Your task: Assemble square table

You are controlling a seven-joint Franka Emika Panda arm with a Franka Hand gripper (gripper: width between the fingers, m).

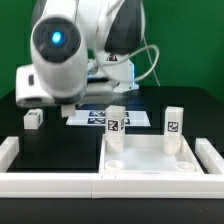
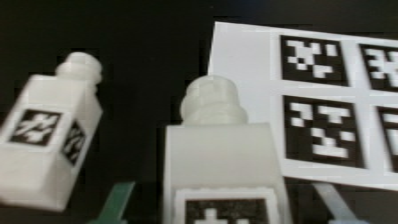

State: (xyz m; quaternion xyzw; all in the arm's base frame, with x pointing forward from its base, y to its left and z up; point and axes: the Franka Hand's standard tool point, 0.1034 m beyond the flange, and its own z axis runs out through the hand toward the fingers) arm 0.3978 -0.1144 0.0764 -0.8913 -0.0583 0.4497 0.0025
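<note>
Lone leg: small white plastic block leg [image 1: 33,118], alone at the exterior view's left.
Gripper [image 2: 217,198]: fingers closed on a tagged white leg [image 2: 222,165] beside the marker board [image 2: 320,90].
Tabletop: white square rimmed plastic tabletop [image 1: 150,160], at the exterior view's right.
Risk: a careless move could twist that leg or knock the neighbouring leg [image 2: 54,140].

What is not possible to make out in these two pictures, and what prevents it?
- Wrist view: the fingers are blurs at the edge; their exact hold on the middle leg is unclear.
- Wrist view: that leg's tag is cut off by the edge.
- Exterior view: the robot arm hides the fingers and part of the marker board.
</note>
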